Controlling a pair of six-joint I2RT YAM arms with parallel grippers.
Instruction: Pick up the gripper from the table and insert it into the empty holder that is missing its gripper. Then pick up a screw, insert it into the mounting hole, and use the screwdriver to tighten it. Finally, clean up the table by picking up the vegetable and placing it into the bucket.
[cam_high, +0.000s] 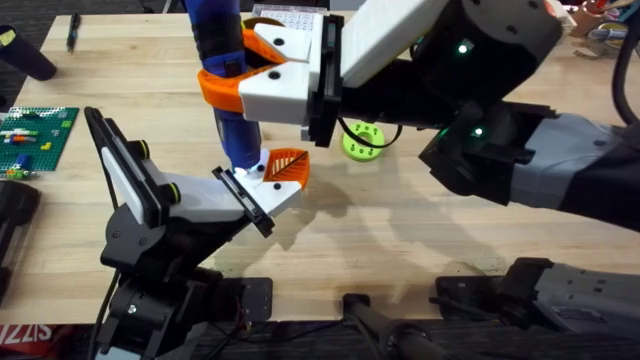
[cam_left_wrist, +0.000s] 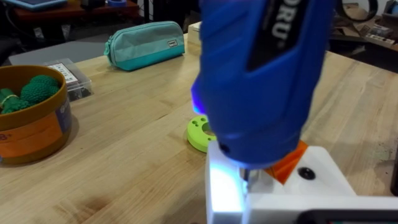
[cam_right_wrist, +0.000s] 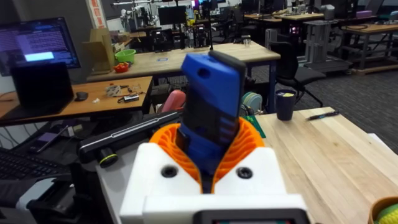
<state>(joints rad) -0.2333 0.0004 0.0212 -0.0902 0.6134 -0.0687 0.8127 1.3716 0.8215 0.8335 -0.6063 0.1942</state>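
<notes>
The right gripper (cam_high: 262, 72) is clamped around the screwdriver (cam_high: 228, 90), which stands nearly upright in its orange jaws with its long axis running straight down and its tip meeting the white top of the holder (cam_high: 262, 195) directly below, just beside the seated orange gripper (cam_high: 288, 166). The right arm does this work; the holder is carried on the left arm, so the left gripper's state cannot be told. Beyond the tip lies a green disc (cam_left_wrist: 200, 132), and farther off a bucket (cam_left_wrist: 30, 124) with the vegetable (cam_left_wrist: 37, 90) already in it; nothing blocks the tip.
</notes>
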